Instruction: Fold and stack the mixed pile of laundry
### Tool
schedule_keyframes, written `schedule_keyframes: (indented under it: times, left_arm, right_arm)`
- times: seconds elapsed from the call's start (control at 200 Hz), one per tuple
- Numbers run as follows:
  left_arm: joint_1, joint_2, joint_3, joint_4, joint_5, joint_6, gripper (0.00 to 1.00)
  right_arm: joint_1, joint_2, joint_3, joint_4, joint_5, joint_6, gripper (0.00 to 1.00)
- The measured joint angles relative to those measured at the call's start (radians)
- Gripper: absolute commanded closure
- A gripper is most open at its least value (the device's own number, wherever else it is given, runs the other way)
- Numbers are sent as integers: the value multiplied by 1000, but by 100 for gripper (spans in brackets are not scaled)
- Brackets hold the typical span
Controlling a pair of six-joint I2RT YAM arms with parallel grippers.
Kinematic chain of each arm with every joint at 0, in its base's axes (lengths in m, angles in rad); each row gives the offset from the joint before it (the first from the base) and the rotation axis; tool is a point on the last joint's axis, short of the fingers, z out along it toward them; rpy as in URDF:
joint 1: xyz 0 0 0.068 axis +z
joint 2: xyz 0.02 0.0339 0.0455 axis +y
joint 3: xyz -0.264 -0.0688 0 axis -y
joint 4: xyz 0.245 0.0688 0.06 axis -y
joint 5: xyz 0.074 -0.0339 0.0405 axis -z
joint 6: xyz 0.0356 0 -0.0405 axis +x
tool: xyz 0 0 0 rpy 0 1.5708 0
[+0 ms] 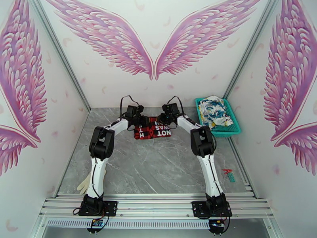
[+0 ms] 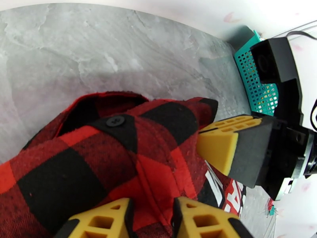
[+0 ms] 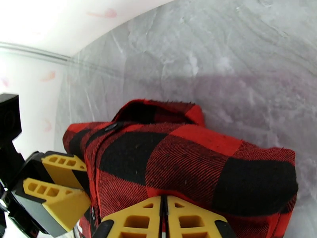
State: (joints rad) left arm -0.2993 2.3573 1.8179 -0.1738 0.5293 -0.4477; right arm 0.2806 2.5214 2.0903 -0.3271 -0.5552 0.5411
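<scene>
at the far middle of the grey table (image 1: 150,167), the left gripper (image 2: 152,203) was open over and the right gripper (image 3: 164,199) was clamped on a fold of the red-and-black check shirt (image 1: 152,132), close beside each other, while the white printed garment (image 1: 214,110) lay heaped in the teal basket (image 1: 234,131) at the far right.

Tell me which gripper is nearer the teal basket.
Right. The right gripper pinches the check shirt at its end toward the teal basket, a short gap from it; the left gripper is open over the shirt, beyond the right gripper from the basket.
</scene>
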Motion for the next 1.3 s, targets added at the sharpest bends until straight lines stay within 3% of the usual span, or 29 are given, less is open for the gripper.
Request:
schedule_keyframes:
  times: [0.175, 0.32, 0.525, 0.675, 0.77, 0.84, 0.995, 1.3]
  left_arm:
    - [9, 41, 27, 26, 27, -29, 61]
    - [13, 24, 7, 45, 35, -43, 51]
    - [37, -216, -197, 33, -5, -61, 31]
    - [113, -453, -392, 52, -45, -71, 22]
    - [166, -497, -495, 90, -54, -68, 16]
    - [190, -473, -556, 97, -63, -57, 3]
    - [179, -365, -618, 135, -40, -78, 1]
    - [108, -281, -588, 307, -2, -187, 11]
  right_arm:
    - [-21, 39, 10, 13, -32, 46, 83]
    - [-23, 26, -6, 10, -31, 37, 78]
    - [-23, -101, -105, -31, 6, -5, 68]
    - [-16, -232, -166, -51, 49, -51, 55]
    - [-7, -290, -192, -63, 81, -87, 49]
    - [8, -308, -200, -77, 108, -116, 44]
    - [43, -309, -206, -128, 156, -170, 37]
    - [49, -265, -205, -201, 208, -203, 37]
